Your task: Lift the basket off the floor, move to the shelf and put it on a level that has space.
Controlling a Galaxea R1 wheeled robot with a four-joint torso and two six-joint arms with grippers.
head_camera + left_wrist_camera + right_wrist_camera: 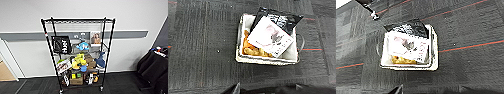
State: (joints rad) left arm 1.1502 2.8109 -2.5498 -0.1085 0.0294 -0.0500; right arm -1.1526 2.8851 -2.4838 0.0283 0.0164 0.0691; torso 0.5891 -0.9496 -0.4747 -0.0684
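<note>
The rectangular cream woven basket (268, 58) sits flat on the dark charcoal carpet-tile floor (200, 50), below both wrist cameras and ahead of the dark robot parts at the edge of each view. In the left wrist view its long axis runs across the picture, a dark loop handle (301, 42) at one short end. Inside lie a black glossy packet (280, 18), a white printed card (270, 37) tilted over it, and something orange (251, 50) (I cannot tell what). Both arms hang above the basket, apart from it; both claws are apart. In the head view the tall black metal rack (77, 55) stands against a pale wall, its grey wire-grid top tier (77, 22) bare.
</note>
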